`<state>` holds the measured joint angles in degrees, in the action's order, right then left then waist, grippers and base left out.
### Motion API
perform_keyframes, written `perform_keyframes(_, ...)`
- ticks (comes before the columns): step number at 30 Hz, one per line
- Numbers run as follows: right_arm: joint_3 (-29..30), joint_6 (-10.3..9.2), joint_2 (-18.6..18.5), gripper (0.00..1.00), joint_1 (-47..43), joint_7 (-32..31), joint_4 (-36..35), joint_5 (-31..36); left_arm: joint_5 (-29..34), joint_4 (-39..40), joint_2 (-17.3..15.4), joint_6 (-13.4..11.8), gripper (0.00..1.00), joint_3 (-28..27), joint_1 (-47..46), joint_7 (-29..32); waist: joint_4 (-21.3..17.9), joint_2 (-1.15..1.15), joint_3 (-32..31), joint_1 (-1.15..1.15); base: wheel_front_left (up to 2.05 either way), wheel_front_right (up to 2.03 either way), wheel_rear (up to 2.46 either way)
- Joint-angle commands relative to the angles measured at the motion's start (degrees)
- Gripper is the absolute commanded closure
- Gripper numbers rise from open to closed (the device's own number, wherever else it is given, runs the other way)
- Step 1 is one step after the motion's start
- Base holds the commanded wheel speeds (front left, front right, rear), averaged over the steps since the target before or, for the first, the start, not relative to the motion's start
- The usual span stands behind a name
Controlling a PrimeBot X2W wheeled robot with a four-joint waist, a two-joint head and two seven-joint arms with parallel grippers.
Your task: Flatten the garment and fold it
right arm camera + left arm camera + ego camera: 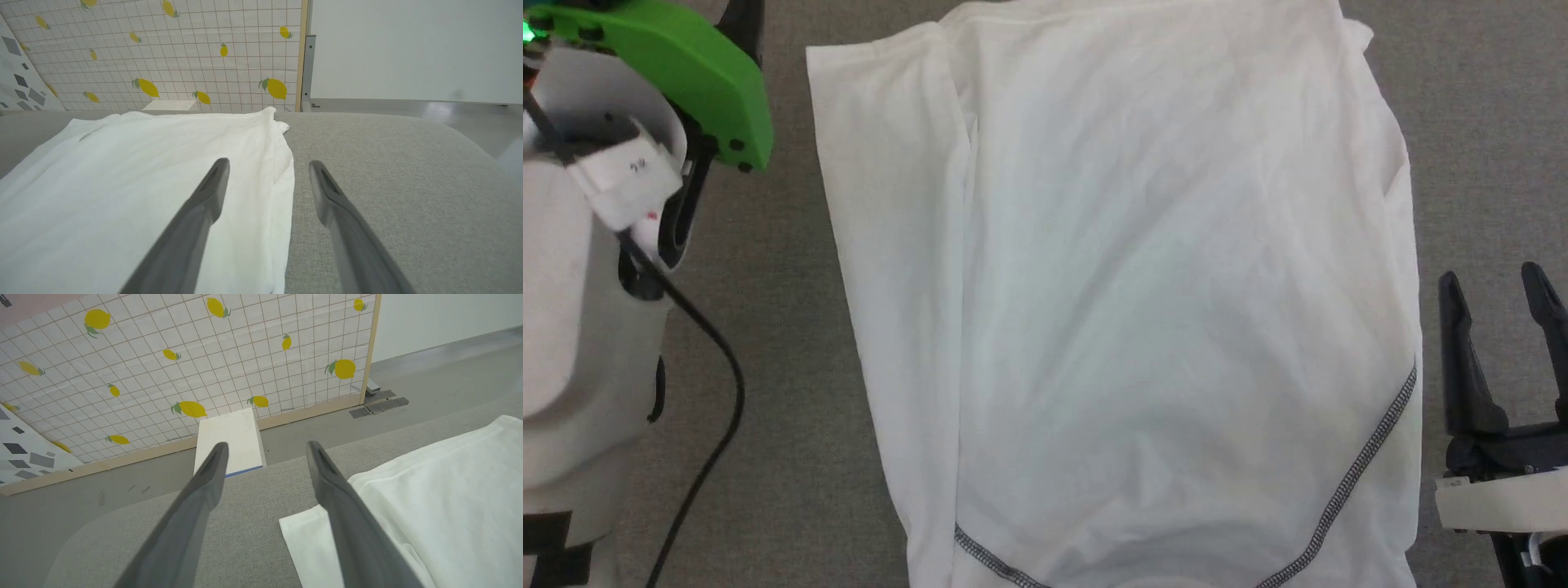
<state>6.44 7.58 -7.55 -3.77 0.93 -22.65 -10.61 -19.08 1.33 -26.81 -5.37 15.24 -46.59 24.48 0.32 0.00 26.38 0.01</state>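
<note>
Head view: the shirt (pixel 1127 310) lies flat and spread down the middle of the grey table (pixel 792 327), running from the far edge to the near edge. From here you get the dark stitching (pixel 1364 465), one line slanting across the near right corner and another across the near left part. A narrower layer of cloth runs down the shirt's left side.

Right gripper (pixel 1492 276): jaws spread, holding nothing, just right of the shirt's near right edge. Its wrist view puts one finger over the shirt's edge and the other over bare table.

Left gripper (pixel 266 444): also spread and empty, above the table at the shirt's left side. A flat corner of cloth (pixel 306 539) shows beside one finger. In the head view you see that arm's pale forearm, green cover (pixel 686 65) and black cable (pixel 711 425).

The wrist views give you the room. A white box (pixel 231 441) stands past the table's far edge; you see its top face, and its contents cannot be told. Behind it is a lemon-print grid panel (pixel 204 355) in a wooden frame. The floor (pixel 408 379) is grey, and a white wall (pixel 408 49) is at the far right. The table's corners are rounded.
</note>
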Motion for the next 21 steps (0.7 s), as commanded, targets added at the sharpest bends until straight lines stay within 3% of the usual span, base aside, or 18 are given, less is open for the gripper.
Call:
perform_keyframes(1, -0.3, -0.09, -0.5, 0.00, 1.3, -0.1, -0.3, -0.4, -0.2, -1.5, -0.2, 0.5, 0.00, 0.3, -1.8, 1.2, -0.7, 0.00, 4.8, -0.01, 0.00, 0.00, 0.00)
perform_keyframes(9, -1.1, -0.09, -1.4, 0.00, 3.2, 0.0, 1.2, -1.4, -2.2, -7.6, -1.9, 2.8, 0.00, 2.5, -5.2, 13.0, -2.8, 0.00, 8.5, -0.01, 0.00, 0.00, 0.00)
perform_keyframes(21, -0.9, -0.09, -2.8, 0.00, 4.3, 0.5, 2.8, -2.3, -2.7, -8.9, -2.8, 0.4, 0.00, 1.7, -4.1, 15.4, -4.3, 0.00, 11.5, -0.01, 0.00, 0.00, 0.00)
